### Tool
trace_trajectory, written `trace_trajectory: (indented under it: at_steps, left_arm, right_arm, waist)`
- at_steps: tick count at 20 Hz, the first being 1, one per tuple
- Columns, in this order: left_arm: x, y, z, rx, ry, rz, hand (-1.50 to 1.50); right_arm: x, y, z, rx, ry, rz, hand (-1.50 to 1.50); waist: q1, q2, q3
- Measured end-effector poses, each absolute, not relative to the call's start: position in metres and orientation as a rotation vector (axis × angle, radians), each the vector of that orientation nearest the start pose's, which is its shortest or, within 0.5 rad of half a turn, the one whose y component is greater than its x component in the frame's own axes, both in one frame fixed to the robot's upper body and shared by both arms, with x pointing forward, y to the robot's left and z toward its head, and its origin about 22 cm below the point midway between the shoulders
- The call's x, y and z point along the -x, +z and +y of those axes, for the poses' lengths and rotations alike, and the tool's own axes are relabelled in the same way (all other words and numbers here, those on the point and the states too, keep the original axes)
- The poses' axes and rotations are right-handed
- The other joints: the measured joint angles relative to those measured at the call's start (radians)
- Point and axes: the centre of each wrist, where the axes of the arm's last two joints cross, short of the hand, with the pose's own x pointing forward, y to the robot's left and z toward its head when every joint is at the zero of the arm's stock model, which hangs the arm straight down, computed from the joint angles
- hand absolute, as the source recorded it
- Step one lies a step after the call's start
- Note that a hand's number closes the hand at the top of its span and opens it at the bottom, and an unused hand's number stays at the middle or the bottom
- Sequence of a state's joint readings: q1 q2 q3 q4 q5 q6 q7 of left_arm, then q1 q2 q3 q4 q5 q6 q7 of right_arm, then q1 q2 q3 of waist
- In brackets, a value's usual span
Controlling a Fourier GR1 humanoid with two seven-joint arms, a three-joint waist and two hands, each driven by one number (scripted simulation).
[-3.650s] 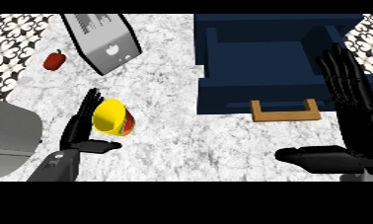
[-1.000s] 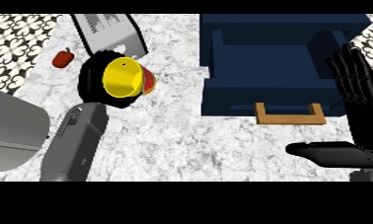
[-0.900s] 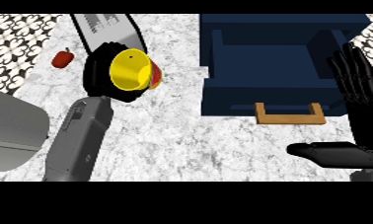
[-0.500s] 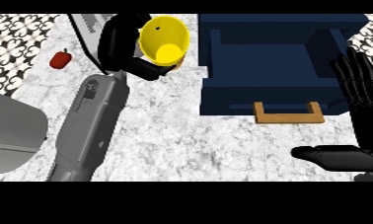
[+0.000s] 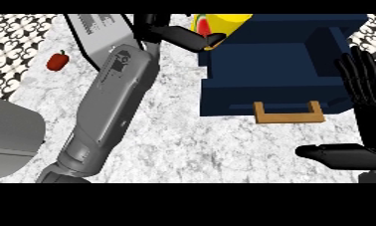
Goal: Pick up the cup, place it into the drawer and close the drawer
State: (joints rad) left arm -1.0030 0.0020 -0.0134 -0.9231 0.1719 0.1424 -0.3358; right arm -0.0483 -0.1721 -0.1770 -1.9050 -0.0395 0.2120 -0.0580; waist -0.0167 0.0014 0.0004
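At the far left edge of the frame, low down, a plain grey rounded object pokes into view on the white-and-grey marbled counter top. Above it, in the upper left, a small red pepper-like item with a dark stem lies near a black-and-white patterned strip that runs along the counter's left side. Just right of that, at the top, a flat grey rectangular board with a dark rim and pale markings sits tilted on the counter.

The long grey left forearm crosses the left half of the frame diagonally, from the lower left up toward the top centre. At its end the black left hand has its fingers and thumb curled round the yellow cup with a red patch on its side, gripping it. The cup is at the top centre of the frame, over the back left corner of the open dark blue drawer; whether it touches the drawer cannot be told.

The drawer fills the upper right, its tan U-shaped wooden handle on the front edge, toward the middle of the frame.

At the right edge, the black right hand rests open, fingers straight and spread upward, thumb stretched out to the left in the lower right.
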Motion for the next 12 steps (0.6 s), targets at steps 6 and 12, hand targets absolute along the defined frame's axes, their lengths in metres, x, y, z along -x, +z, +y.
trace_trajectory:
  at_steps: [6,12]
  left_arm:
    - [-0.426,0.172,0.053,0.295,-0.152,-2.035,1.50]
    - [-0.431,0.168,0.033,0.254,-0.167,-1.975,1.50]
  right_arm:
    - [-0.241,0.110,-0.290,0.064,0.236,-2.000,-1.50]
    - [-0.246,0.110,-0.292,0.061,0.254,-2.005,-1.50]
  waist:
    - [-0.011,0.003,0.000]
    - [-0.025,0.006,0.000]
